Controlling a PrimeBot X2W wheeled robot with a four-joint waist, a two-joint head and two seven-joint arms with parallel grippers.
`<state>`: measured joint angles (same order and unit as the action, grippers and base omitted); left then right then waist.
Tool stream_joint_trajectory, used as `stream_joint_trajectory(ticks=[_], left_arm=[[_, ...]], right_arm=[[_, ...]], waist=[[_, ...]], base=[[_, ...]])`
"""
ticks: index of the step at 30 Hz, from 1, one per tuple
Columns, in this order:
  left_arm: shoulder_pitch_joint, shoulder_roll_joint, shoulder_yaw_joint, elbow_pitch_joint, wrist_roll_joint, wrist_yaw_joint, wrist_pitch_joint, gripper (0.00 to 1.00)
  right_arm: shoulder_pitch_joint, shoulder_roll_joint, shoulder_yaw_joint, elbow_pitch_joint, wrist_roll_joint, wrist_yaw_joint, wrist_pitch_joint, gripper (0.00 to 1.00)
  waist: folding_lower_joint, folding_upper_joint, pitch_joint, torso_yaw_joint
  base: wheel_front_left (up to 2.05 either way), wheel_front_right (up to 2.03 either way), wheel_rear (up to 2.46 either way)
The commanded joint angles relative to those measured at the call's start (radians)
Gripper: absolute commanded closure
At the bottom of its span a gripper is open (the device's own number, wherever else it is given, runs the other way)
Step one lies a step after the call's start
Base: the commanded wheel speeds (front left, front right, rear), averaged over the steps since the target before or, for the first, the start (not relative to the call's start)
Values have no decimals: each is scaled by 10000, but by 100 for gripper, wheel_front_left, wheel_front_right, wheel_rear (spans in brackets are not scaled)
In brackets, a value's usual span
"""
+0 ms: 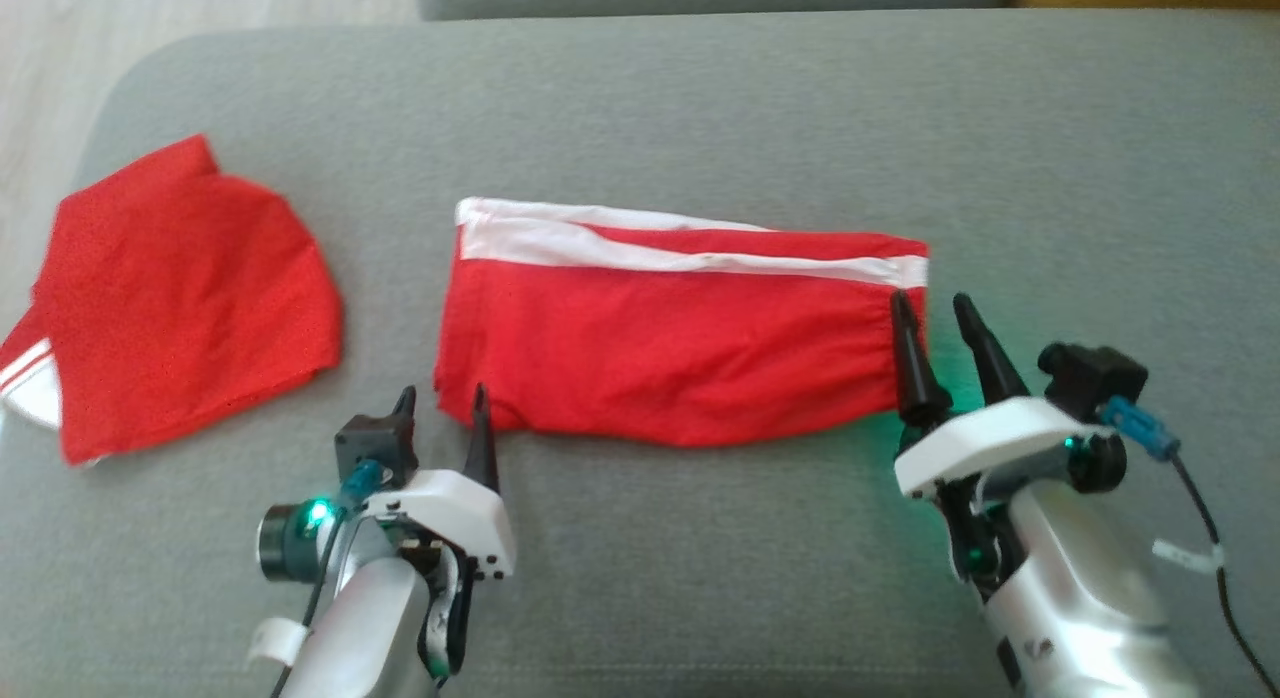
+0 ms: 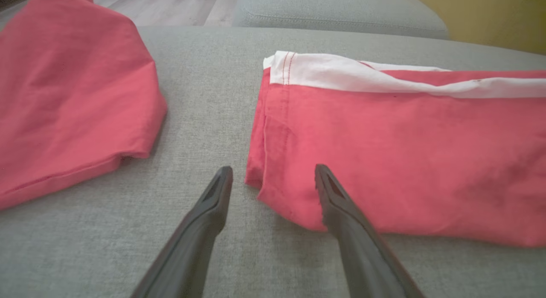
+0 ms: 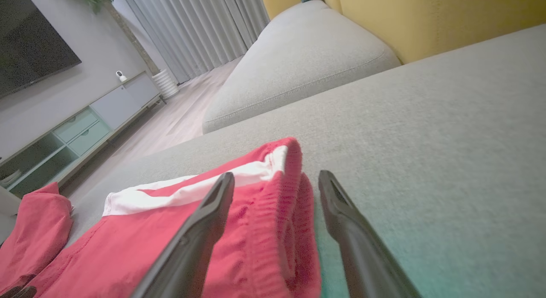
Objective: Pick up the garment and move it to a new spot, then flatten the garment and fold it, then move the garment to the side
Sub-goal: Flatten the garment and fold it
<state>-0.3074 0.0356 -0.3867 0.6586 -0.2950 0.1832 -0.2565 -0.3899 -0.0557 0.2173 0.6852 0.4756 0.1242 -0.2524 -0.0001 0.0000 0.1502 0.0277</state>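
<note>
The garment point(image 1: 680, 358) is red with white stripes along its far edge. It lies folded into a long flat band in the middle of the grey cushion point(image 1: 700, 108). My left gripper point(image 1: 442, 396) stands open at its near left corner. In the left wrist view that corner point(image 2: 260, 182) lies between the tips of the left gripper point(image 2: 273, 170), and nothing is held. My right gripper point(image 1: 931, 303) is open at the garment's right end. In the right wrist view the right gripper point(image 3: 276, 176) straddles the ribbed waistband point(image 3: 281, 212) without closing on it.
A second red garment point(image 1: 190, 288) lies folded at the cushion's left edge, partly over the side. Pale floor point(image 1: 50, 58) shows beyond the left edge. Another grey cushion point(image 3: 298, 67), a yellow backrest point(image 3: 426, 16) and a low cabinet point(image 3: 64, 135) lie farther off.
</note>
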Motion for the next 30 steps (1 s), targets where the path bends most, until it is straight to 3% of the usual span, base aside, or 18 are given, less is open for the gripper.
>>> stream_joint_trajectory(ticks=[1, 7, 12, 13, 14, 18, 30], left_arm=[[-169, 149, 179, -399, -63, 132, -52, 0], [-172, 148, -266, -668, -118, 235, -52, 0], [-186, 148, -394, -728, -78, 265, -53, 0], [-184, 148, -409, -739, -76, 272, -53, 0], [-180, 148, -423, -751, -74, 270, -53, 0], [-129, 147, -428, -768, -36, 275, -53, 0], [283, 147, -318, -764, -50, 184, -53, 0]], right_arm=[[-312, 55, 120, -4, -72, 65, -93, 0], [-489, 55, -470, 1865, -299, 65, -93, 0], [-491, 55, -93, 2574, 35, 65, -93, 0], [-478, 55, 57, 2651, 170, 65, -93, 60], [-454, 55, 190, 2708, 365, 65, -93, 100], [-454, 55, 489, 2751, 848, 65, -93, 100], [-508, -606, -644, 2065, 462, 65, -93, 100]], waist=[[1, 0, 112, 307], [1, 0, 201, 766], [1, 0, 249, 819], [1, 0, 247, 814], [1, 0, 243, 803], [1, 0, 153, 659], [1, 0, -336, 206]], base=[[0, 0, 0], [0, 0, 0], [0, 0, 0], [0, 0, 0], [0, 0, 0], [0, 0, 0], [0, 0, 0]])
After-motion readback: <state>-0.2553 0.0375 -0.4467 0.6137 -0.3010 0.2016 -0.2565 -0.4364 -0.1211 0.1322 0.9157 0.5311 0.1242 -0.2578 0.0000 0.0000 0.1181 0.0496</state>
